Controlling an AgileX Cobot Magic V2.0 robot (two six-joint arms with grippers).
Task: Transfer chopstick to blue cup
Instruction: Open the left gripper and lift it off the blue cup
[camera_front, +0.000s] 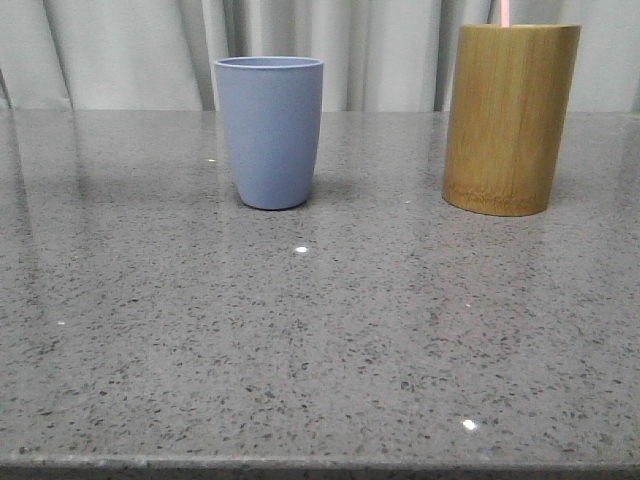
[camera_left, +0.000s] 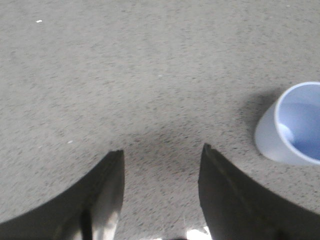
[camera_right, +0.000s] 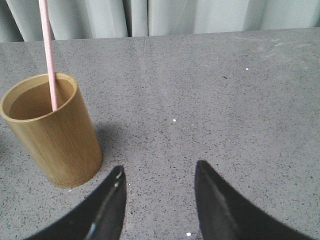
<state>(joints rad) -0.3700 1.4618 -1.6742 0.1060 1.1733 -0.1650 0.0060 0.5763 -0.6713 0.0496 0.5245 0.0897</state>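
Chopstick stands inside the bamboo cylinder, pale pink, leaning against the inner wall w/ its top sticking up well above the rim; in the front view just a short pink bit shows above the cylinder's rim. Bamboo cylinder sits upright on the grey speckled table, right of centre and towards the back, near the pale curtain. Blue cup is upright too, left of the cylinder and well apart from it, open mouth up (looks empty from the left wrist cam, where its rim and inside show).

Right gripper hovers over bare table beside the cylinder, jaws wide apart, nothing btwn them; not touching cylinder or chopstick. Left gripper also spread wide over bare table, nothing held, blue cup off to one side of it and clear of the fingers. Dark fingers on both are above the tabletop; can't tell how high.
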